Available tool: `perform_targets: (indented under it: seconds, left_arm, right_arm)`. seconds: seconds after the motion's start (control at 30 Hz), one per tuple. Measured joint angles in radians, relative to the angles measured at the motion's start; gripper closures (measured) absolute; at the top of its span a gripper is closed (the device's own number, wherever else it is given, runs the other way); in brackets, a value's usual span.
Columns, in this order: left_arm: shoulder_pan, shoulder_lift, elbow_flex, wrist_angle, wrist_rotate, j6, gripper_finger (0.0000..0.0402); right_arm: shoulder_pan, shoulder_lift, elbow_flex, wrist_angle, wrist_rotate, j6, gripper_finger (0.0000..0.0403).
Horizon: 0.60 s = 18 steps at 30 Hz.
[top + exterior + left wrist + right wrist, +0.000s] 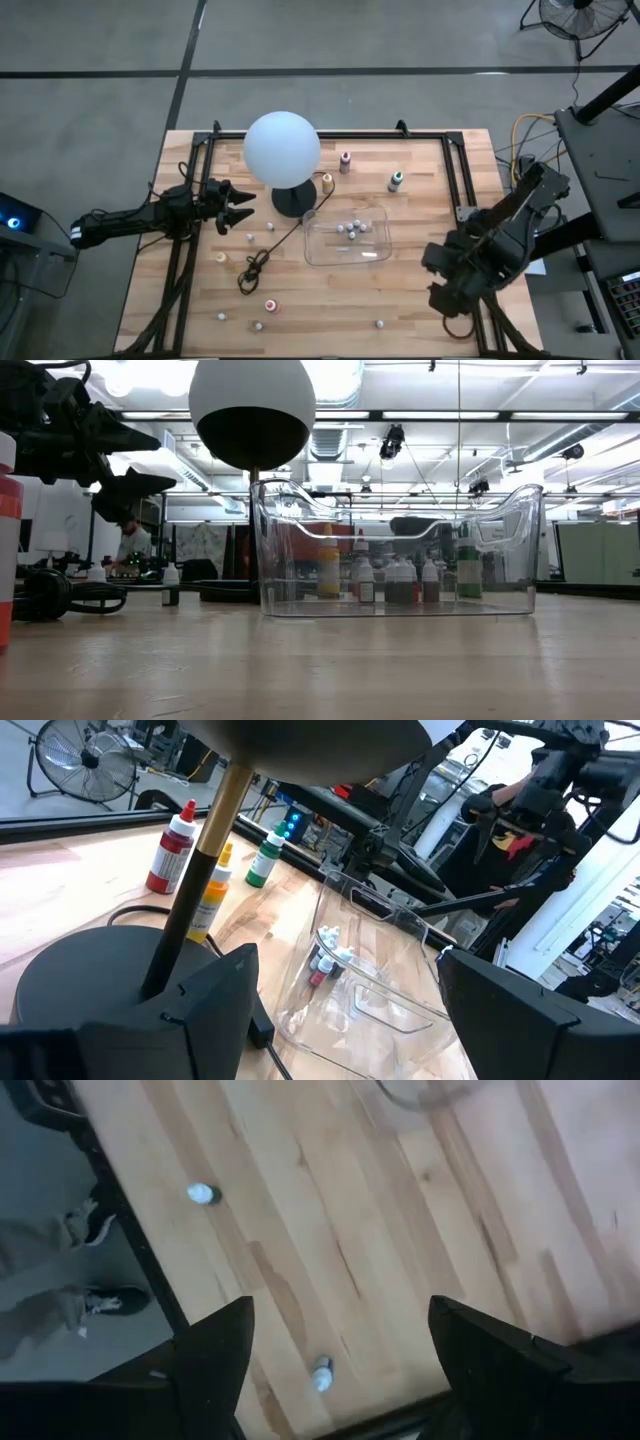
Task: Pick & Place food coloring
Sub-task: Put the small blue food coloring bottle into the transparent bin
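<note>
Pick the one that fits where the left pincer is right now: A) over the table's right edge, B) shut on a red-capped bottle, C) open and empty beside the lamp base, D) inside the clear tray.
C: the left pincer stands open and empty, just left of the lamp base, away from the clear tray.

- Even, soft overhead light on the wooden table (330, 290); shadows faint.
- Ceiling lights (420, 380) glare in the low view, silhouetting the lamp globe (252, 405).
- Right wrist view is motion-blurred; bottles (321, 1375) beyond its fingers smear.
- Left wrist view stays sharp past the fingers.
</note>
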Motion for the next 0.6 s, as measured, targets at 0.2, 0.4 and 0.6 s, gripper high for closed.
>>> perform_targets:
  seconds: [0.2,0.4,0.6]
  left_arm:
    - [0.0,0.0,0.0,0.0,0.0,0.0,0.0122]
    - [0.0,0.0,0.0,0.0,0.0,0.0,0.0122]
    - [0.0,0.0,0.0,-0.001,0.0,0.0,0.0122]
  right_arm:
    - [0.084,0.021,-0.065,-0.001,-0.045,0.158,0.0123]
    - [0.178,0.055,-0.135,0.051,-0.077,0.182,0.0127]
    - [0.233,0.075,-0.221,0.168,-0.119,0.19,0.0124]
